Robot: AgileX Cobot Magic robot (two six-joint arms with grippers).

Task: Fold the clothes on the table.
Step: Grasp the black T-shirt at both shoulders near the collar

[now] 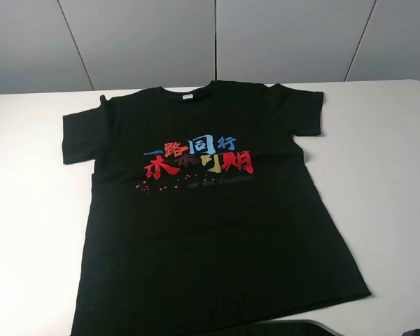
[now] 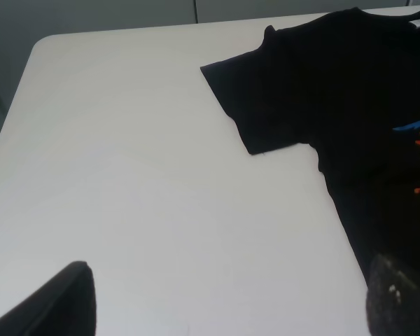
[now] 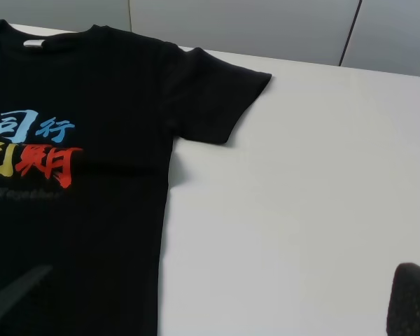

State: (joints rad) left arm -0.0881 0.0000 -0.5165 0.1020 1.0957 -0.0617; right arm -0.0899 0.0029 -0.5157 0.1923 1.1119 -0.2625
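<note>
The black T-shirt (image 1: 210,210) lies flat and face up on the white table (image 1: 392,154). Its red, blue and yellow characters (image 1: 199,157) are on the chest and a small white label (image 1: 187,96) is at the neck. Both sleeves are spread out. In the left wrist view my left gripper (image 2: 231,273) is open and empty, hovering over bare table beside the shirt's left sleeve (image 2: 266,91). In the right wrist view my right gripper (image 3: 227,276) is open and empty, above the shirt's right side edge, near the right sleeve (image 3: 213,98).
Grey wall panels (image 1: 217,38) stand behind the table's far edge. Dark arm parts (image 1: 287,327) show at the bottom edge of the high view. Bare white tabletop lies on both sides of the shirt (image 2: 126,175) (image 3: 301,175).
</note>
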